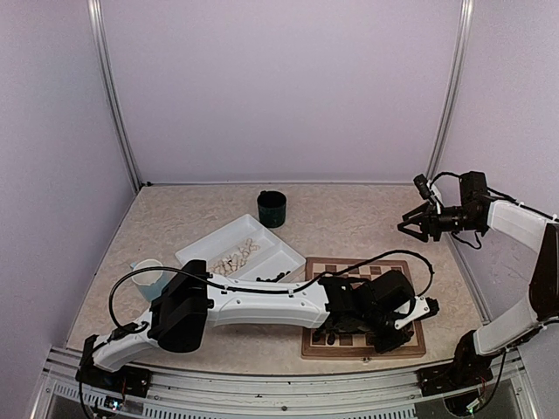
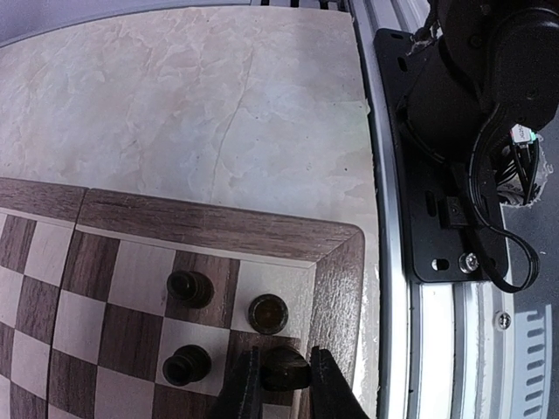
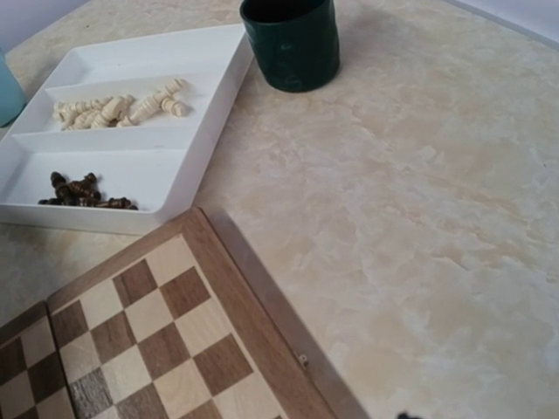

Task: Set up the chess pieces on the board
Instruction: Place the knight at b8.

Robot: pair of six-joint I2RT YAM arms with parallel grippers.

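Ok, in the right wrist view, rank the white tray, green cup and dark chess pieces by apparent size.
1. white tray
2. green cup, though its top is cropped
3. dark chess pieces, a small heap in the tray

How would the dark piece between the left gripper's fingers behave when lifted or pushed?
The dark piece looks like rigid turned wood, probably light. Small and round, it may tip or roll if the fingers push off-centre. Its glossy curves could slip in a pinch.

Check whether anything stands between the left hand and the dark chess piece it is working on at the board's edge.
Nothing visible does. The left hand has its fingers on either side of that dark piece. Three other dark pieces stand on neighbouring squares of the board, clear of the fingers.
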